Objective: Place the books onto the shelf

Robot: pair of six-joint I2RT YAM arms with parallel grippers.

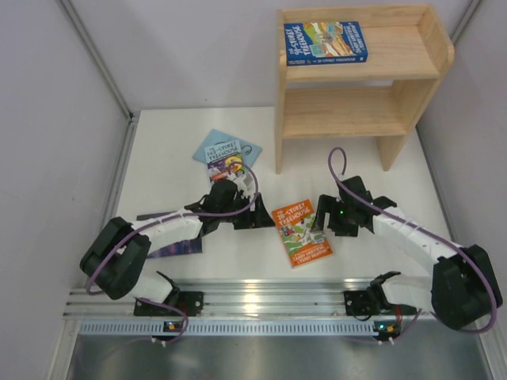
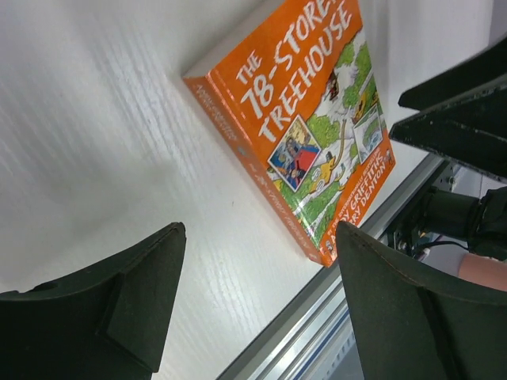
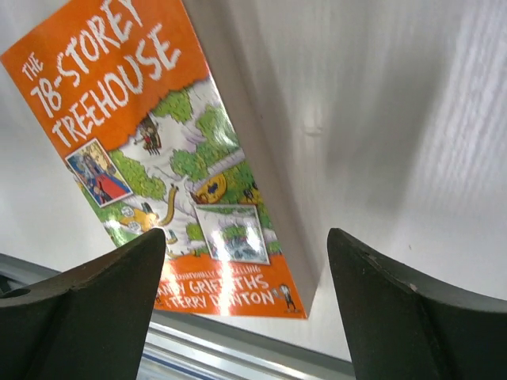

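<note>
Both arms reach toward the middle of the white table (image 1: 158, 158), their tools facing each other across one paperback. The orange book (image 1: 301, 232) – "The 78-Storey Treehouse" – lies flat and face up at the centre of the overhead frame, its lower edge near the aluminium rail (image 1: 261, 297) that runs along the bottom.

The left gripper (image 1: 261, 215) sits just left of the book's upper corner with its jaws spread wide and nothing between them. In its own camera the two dark fingers (image 2: 119, 317) fill the lower corners, bare table shows between them, and the orange book (image 2: 309, 119) lies beyond at upper right, apart from both tips.

The right gripper (image 1: 321, 224) sits at the book's right edge, likewise wide open and holding nothing. In its wrist view the fingers (image 3: 412, 317) frame the lower corners, with the book's lower right corner (image 3: 150, 158) showing in the gap. Whether either tip touches the cover cannot be told.

The wooden shelf (image 1: 412, 87) stands at upper right of the overhead frame. A dark blue book (image 1: 325, 42) lies flat on its top level, toward the left side.

A light blue book (image 1: 226, 154) lies on the table above the left arm – left of the shelf. A dark purple book (image 1: 176, 249) shows partly from under that arm at lower left.
</note>
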